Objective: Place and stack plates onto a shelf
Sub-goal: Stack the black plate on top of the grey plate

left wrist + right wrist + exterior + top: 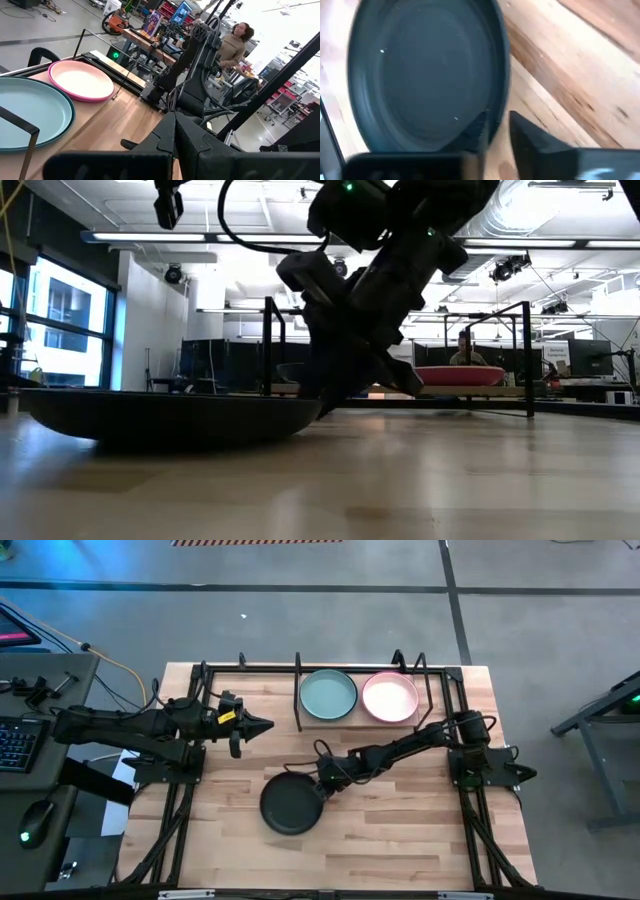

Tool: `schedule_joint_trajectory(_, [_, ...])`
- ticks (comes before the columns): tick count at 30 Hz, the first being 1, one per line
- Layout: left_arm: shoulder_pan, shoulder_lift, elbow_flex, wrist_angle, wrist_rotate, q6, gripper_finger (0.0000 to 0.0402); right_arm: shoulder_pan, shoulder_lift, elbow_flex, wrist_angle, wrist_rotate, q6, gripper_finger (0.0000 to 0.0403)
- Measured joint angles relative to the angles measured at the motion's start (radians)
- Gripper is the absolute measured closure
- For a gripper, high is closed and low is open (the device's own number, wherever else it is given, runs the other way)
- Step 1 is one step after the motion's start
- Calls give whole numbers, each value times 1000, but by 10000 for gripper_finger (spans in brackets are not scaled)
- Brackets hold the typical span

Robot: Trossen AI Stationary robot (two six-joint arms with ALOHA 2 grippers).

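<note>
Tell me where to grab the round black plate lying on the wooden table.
Grip the round black plate by its raised rim, on the edge facing the shelf. It lies flat, so only the thin rim fits between fingers. The right gripper is already there, one finger inside, one outside.

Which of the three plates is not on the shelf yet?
The black plate. It lies on the bare tabletop at the right hand, while the sage green plate and pink plate sit on the shelf.

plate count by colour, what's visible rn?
Pale green-blue plate: 1, on the shelf
Pink plate: 1, on the shelf
Dark plate: 1, on the table, right gripper at its rim
Total: 3
</note>
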Motion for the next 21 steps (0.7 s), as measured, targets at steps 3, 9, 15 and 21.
schedule_joint_trajectory(3, [0,0,0,0,0,0,401,-2,0,0,3,1,-14,393])
schedule_joint_trajectory(9, [0,0,0,0,0,0,401,-20,-35,0,-22,-41,-75,399])
schedule_joint_trajectory(15, [0,0,0,0,-9,0,401,-41,-170,-4,-246,-41,-223,402])
schedule_joint_trajectory(21, [0,-1,0,0,-50,0,401,-73,-375,-144,-337,-21,-244,402])
